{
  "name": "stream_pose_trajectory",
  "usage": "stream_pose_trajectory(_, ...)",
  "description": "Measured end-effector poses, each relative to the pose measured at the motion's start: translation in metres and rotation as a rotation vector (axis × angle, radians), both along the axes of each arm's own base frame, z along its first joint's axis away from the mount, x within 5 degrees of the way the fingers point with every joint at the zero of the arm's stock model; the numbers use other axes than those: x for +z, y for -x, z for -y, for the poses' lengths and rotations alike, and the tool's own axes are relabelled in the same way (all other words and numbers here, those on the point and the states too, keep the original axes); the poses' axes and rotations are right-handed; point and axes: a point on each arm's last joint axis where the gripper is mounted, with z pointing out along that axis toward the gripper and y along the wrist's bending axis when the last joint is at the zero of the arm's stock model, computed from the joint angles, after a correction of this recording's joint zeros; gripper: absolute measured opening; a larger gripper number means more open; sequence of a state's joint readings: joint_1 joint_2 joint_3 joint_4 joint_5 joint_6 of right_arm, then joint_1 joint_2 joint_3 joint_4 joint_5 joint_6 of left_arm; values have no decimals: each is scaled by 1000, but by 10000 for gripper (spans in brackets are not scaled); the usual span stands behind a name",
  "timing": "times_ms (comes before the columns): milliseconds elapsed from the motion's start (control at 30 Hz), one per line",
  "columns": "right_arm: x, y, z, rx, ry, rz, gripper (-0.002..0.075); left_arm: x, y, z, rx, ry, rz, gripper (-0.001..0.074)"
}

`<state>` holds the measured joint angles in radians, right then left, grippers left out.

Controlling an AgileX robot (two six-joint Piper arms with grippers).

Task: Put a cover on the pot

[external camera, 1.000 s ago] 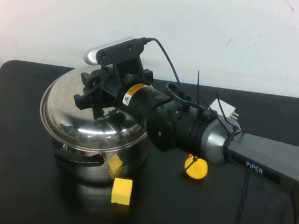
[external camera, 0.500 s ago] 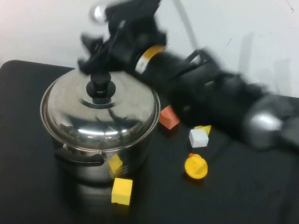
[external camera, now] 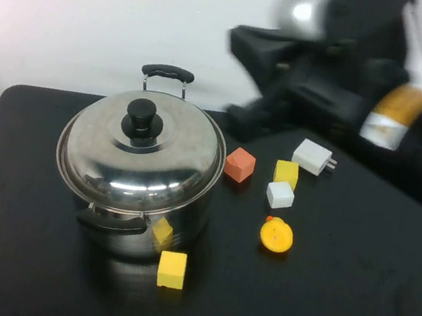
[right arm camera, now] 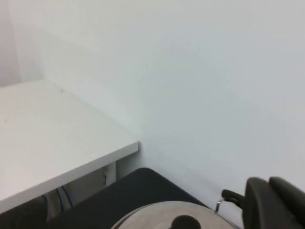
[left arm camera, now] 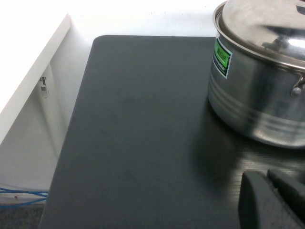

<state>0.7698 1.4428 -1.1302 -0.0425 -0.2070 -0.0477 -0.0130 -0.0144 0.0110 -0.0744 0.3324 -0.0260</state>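
Now lid (external camera: pixel 143 146) on pot (external camera: pixel 185 211) (right gripper (external camera: pixel 266 78) above, left gripper (left arm camera: pixel 271 200) beside)

Robot test bench in lab-like room, not home kitchen. Black tabletop (external camera: pixel 6 253) against bare white wall (external camera: pixel 98 7). White desk (right arm camera: pixel 52 143) alongside, blue cables (left arm camera: pixel 19 194) beneath. Pot (external camera: pixel 135 194) among loose toy blocks (external camera: pixel 172 269) and white plug adapter (external camera: pixel 312 155).
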Motion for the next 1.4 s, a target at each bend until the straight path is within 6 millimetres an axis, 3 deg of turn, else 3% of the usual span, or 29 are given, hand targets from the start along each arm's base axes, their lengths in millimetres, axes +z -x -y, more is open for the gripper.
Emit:
stream_pose_trajectory(267, 20, 60, 59, -6, 62, -48, -1, 0, 0, 0, 0, 0, 0, -1)
stream_pose_trajectory(567, 32, 106, 106, -19, 127, -69, -1, 0, 0, 0, 0, 0, 0, -1)
stream_pose_trajectory(767, 36, 130, 139, -82, 258, -61, -1, 0, 0, 0, 0, 0, 0, -1)
stream_pose_trajectory(967, 40, 141, 162, -161, 338, -13, -1, 0, 0, 0, 0, 0, 0, -1)
stream_pose_trajectory(1200, 15, 144, 174, -235, 364, -82, -2, 0, 0, 0, 0, 0, 0, -1)
stream_pose_trajectory(1400, -36, 141, 174, -250, 272, -120, -2, 0, 0, 0, -1, -1, 0, -1)
